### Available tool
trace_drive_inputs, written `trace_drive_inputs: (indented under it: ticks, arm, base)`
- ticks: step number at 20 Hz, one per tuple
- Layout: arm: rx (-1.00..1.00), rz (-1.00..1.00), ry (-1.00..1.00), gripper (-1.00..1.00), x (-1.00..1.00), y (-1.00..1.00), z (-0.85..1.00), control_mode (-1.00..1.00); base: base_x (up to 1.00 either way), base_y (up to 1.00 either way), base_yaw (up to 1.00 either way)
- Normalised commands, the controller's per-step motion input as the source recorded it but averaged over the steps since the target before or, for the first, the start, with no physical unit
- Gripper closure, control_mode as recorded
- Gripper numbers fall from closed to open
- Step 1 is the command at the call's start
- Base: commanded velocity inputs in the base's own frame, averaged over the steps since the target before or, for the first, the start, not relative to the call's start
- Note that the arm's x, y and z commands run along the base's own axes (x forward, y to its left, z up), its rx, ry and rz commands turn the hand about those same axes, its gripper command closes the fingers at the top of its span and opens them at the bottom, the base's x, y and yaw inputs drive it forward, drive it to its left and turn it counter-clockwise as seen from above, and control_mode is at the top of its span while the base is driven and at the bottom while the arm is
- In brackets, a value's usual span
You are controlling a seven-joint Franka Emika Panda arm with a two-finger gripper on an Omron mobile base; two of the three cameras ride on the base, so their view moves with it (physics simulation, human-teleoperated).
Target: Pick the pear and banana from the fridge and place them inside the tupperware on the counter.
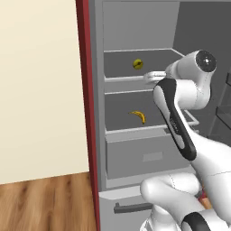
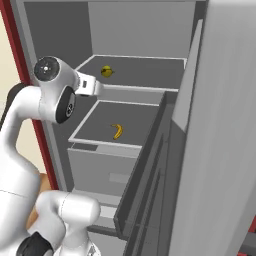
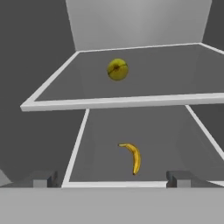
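The fridge point(image 1: 135, 22) stands open with grey shelves inside. The pear point(image 1: 138, 64) point(image 2: 106, 71) point(image 3: 117, 69), yellow-green with a dark spot, rests on the upper shelf. The banana point(image 1: 139, 116) point(image 2: 118, 131) point(image 3: 132, 157) lies on the shelf below, near its front edge. My gripper point(image 1: 153, 76) point(image 2: 91, 85) point(image 3: 111, 179) hovers just in front of the upper shelf's front edge, pointing into the fridge. It is open, its fingertips point(image 3: 43, 179) wide apart with nothing between them. It sits short of both fruits. The tupperware and the counter are out of view.
A closed grey drawer point(image 1: 144, 155) point(image 2: 100, 172) sits under the banana's shelf. The open fridge door point(image 2: 220, 125) with its racks point(image 1: 223, 113) stands close on the right. A dark red panel point(image 1: 85, 90) and a cream wall point(image 1: 40, 90) border the left.
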Motion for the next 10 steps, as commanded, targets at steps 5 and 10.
trace_drive_inputs:
  ticks: [5,10]
  arm:
    - [0.1,0.0,0.04,-1.0,0.46,-0.26,0.0,-1.0]
    - [0.02,0.0,0.13,-1.0,0.66,-0.01,0.0,-1.0]
  base:
    - [0.0,0.0,0.0]
    - [0.0,0.0,0.0]
